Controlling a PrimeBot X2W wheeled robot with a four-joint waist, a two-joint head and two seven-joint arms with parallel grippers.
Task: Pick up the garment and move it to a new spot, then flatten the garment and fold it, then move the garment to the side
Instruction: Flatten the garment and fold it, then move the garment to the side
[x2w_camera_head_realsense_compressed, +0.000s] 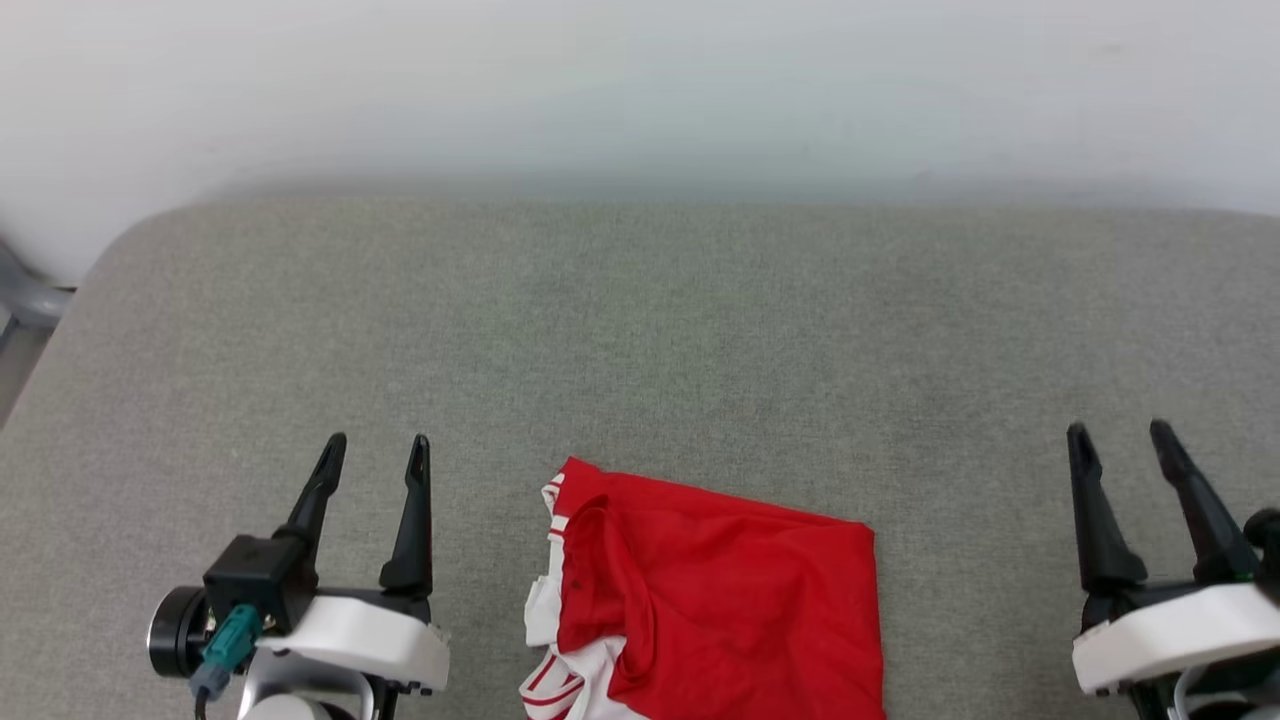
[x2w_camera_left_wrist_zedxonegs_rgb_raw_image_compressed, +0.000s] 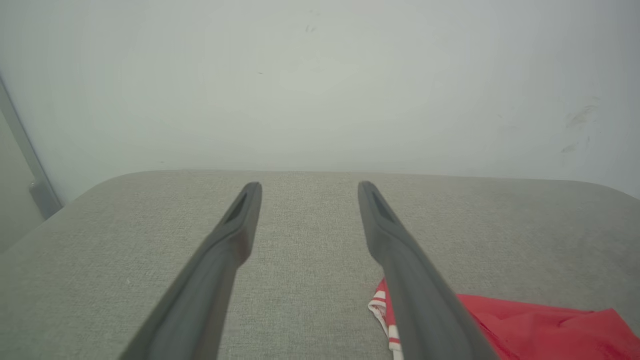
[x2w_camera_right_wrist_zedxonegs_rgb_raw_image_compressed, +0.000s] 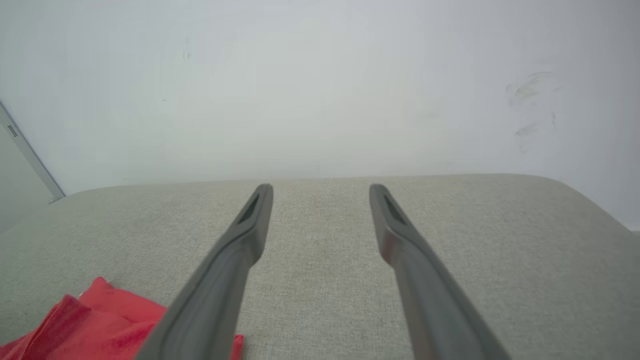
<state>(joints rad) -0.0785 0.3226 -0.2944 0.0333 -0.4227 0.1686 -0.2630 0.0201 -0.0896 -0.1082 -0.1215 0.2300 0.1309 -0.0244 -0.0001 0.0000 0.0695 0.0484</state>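
Red garment (x2w_camera_head_realsense_compressed: 720, 590) amid broad grey surface (x2w_camera_head_realsense_compressed: 640, 330)

garment (x2w_camera_head_realsense_compressed: 720, 590): smooth red cloth | table (x2w_camera_head_realsense_compressed: 640, 330): grey woven fabric, matt | wall (x2w_camera_head_realsense_compressed: 640, 80): matt white

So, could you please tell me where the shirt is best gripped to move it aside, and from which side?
Probably its two far corners: the shirt lies folded, roughly rectangular, between the open hands, so the left hand can come from the left at the striped-trim corner and the right hand from the right at the plain red corner, pinching all layers.
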